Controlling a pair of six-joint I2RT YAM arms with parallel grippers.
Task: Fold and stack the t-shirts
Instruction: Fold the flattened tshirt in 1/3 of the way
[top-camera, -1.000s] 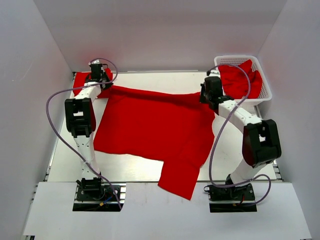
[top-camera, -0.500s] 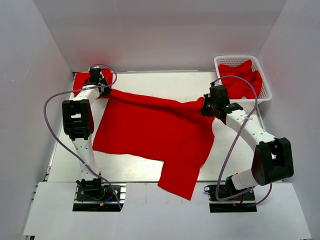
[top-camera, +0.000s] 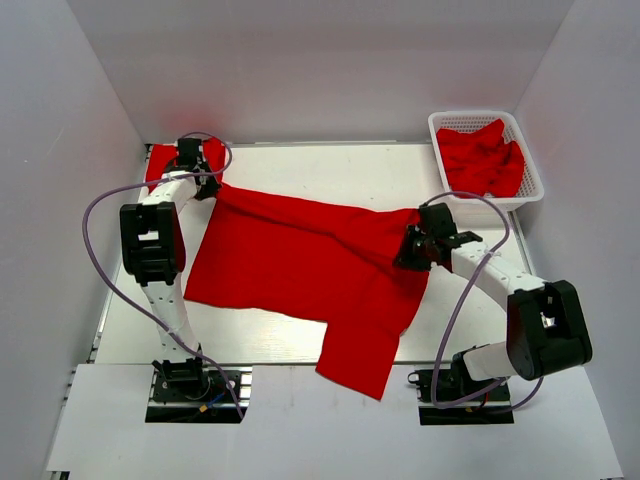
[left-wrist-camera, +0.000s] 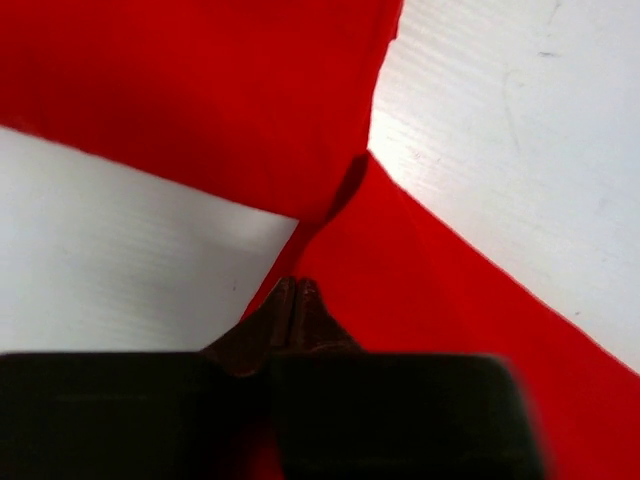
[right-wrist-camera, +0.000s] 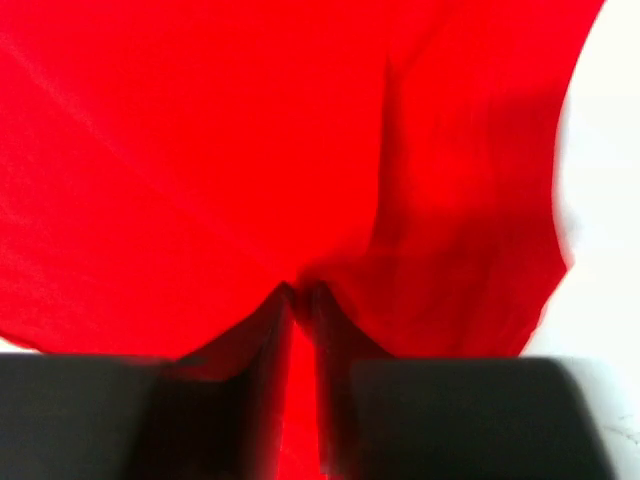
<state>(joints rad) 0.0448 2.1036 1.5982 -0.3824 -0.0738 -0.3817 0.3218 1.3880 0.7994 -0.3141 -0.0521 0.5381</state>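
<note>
Left gripper (left-wrist-camera: 297, 287) pinches t-shirt (top-camera: 300, 260) corner | right gripper (right-wrist-camera: 298, 292), near basket (top-camera: 470, 115): grip unclear | you risk its corner slipping if loose.

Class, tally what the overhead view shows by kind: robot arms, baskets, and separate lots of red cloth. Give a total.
Robot arms: 2 (left arm, right arm)
White basket: 1
Red cloth lots: 3 (partly folded shirt, corner pile, basket heap)
Total: 6

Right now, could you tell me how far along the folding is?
Done: possibly the red pile at far left. In hand: one t-shirt lies partly folded; left gripper pinches its corner, right gripper at its right edge. Left: finishing its fold, plus shirts in the basket.
</note>
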